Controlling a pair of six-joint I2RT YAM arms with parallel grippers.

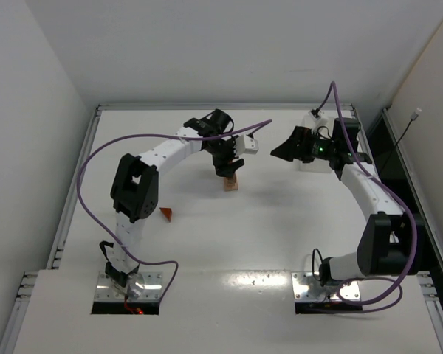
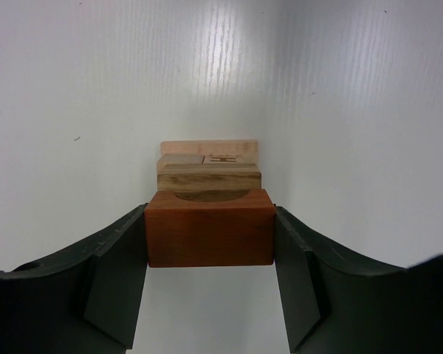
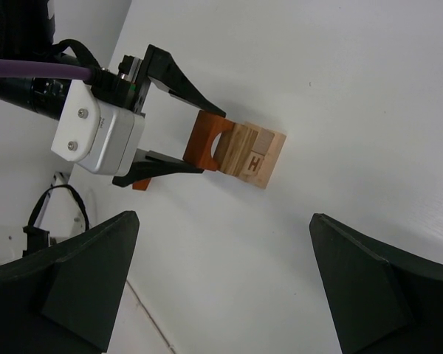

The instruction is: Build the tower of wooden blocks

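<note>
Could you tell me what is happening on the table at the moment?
The left gripper holds a reddish-brown arch block between its fingers, set on top of a small stack of pale wooden blocks in the middle of the table. The right gripper hangs open to the right of the stack, holding nothing. A reddish wedge lies loose on the table near the left arm.

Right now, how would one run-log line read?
left gripper: shut on arch block | arch block: atop pale block stack | right gripper: open, empty | wedge: on table
</note>
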